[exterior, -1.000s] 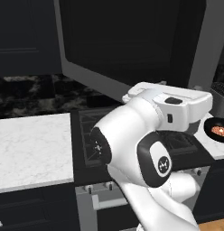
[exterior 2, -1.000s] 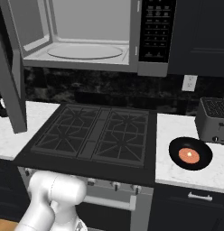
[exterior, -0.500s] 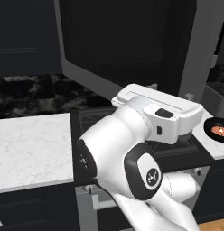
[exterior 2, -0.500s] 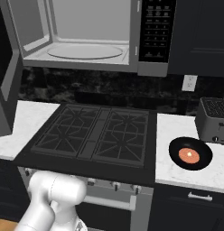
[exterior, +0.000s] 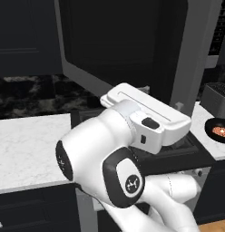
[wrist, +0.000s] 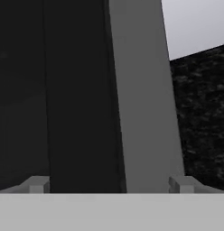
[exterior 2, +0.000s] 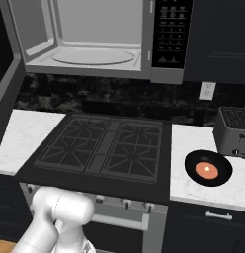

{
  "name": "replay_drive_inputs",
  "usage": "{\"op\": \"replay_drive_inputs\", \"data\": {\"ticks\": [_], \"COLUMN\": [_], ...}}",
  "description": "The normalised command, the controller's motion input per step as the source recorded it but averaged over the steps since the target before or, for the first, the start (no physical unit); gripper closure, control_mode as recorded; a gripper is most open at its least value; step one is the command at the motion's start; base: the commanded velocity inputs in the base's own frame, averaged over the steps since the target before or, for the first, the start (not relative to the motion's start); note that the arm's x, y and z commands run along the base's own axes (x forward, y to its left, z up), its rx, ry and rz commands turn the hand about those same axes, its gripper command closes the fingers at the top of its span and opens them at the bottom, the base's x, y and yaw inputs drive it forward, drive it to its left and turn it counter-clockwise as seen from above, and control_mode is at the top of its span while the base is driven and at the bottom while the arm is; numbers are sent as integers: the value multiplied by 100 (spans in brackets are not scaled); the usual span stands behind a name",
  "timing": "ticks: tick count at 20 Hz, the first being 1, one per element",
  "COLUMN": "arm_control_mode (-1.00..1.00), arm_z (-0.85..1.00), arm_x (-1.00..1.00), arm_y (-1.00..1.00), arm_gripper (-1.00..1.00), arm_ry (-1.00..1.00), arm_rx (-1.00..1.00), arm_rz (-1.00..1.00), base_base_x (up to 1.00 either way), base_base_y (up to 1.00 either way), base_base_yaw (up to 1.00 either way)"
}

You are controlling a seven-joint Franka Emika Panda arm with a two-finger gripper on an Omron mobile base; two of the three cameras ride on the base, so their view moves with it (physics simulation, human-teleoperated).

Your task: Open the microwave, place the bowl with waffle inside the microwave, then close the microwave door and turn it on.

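I am seeing the microwave door hanging wide open on the left. My gripper is facing its grey edge, fingers spread apart, holding nothing. Farther right, the microwave is showing its empty inside. The bowl with the waffle is sitting on the counter, beside the toaster.

White arm folded high, elbow bent, tool wide open, nothing between its tips.
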Motion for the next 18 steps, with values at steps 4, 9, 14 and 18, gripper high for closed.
{"op": "replay_drive_inputs", "data": {"ticks": [4, 9, 14, 18], "arm_control_mode": [-100, -100, -100, -100], "arm_z": [4, 0, 1, 5], "arm_x": [-10, -3, -42, -74], "arm_y": [30, 37, 30, 3], "arm_gripper": [-100, -100, -100, -100], "arm_ry": [20, 19, -9, -6], "arm_rx": [-2, -4, 0, 1], "arm_rz": [31, 39, 15, 4], "base_base_x": [0, 0, 0, 0], "base_base_y": [0, 0, 0, 0], "base_base_yaw": [0, 0, 0, 0]}}
